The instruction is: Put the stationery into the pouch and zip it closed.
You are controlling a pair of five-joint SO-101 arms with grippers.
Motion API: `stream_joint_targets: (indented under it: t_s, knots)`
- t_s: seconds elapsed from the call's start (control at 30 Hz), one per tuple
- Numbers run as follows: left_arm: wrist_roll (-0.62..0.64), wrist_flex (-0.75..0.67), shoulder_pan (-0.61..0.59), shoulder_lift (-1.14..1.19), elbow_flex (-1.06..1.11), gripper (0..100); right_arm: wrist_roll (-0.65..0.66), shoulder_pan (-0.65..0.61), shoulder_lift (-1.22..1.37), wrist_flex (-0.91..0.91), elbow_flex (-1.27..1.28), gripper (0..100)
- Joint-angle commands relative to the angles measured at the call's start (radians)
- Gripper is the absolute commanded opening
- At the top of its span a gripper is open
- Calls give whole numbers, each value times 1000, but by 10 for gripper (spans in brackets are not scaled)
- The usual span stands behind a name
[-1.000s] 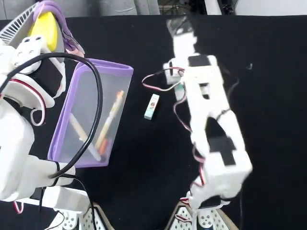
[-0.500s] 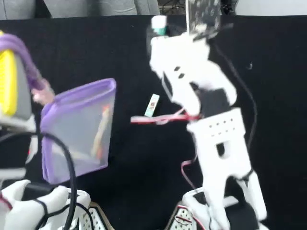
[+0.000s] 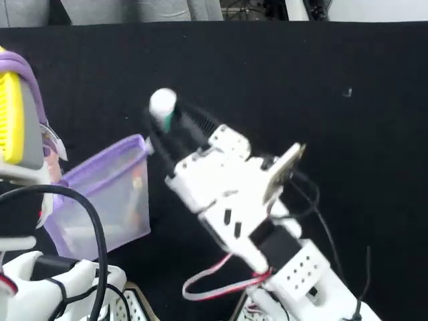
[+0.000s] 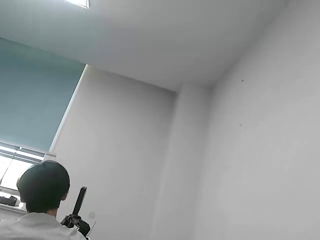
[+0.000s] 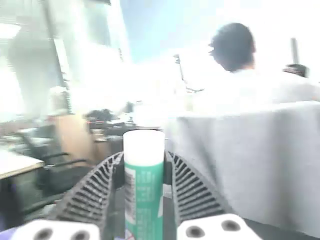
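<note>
The right gripper (image 5: pixel 144 159) is clenched on the glue stick (image 5: pixel 144 192) at mid-barrel, cap end outward, just beside the upper purple rim of the pouch (image 3: pixel 100 200). The stick looks light, rigid and smooth, so a mid-barrel hold should suit it. Pens (image 3: pixel 137 190) lie inside the soft, translucent pouch.

Bright even light, ceiling lamp (image 4: pixel 77 2) glowing, right wrist view glare-washed

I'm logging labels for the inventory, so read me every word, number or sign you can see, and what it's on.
Glue stick in the right gripper: the green label carries print, too blurred to read.
Pouch: no text can be made out.
</note>
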Motion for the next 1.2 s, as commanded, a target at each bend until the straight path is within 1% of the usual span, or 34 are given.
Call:
stream_joint_targets:
  t_s: [0.0,0.13,0.33,0.5,0.57,0.7,0.8,0.9,1.17]
  knots:
    - [9,5,8,8,12,29,61,-78,-31,-32,2,11]
    - [9,5,8,8,12,29,91,-117,-39,-49,-15,11]
    - [9,5,7,8,13,29,104,-143,-28,-206,-27,11]
    - [9,6,7,8,13,29,98,-146,-22,-247,-22,11]
    - [9,6,7,8,13,29,98,-157,16,-255,-28,11]
    - [9,6,7,6,13,29,98,-235,133,-285,-48,11]
    - [9,6,7,8,13,29,98,-270,216,-295,-56,11]
    - [9,6,7,5,13,29,98,-272,265,-351,-45,11]
    - [9,6,7,-3,13,29,104,-261,262,-376,-58,11]
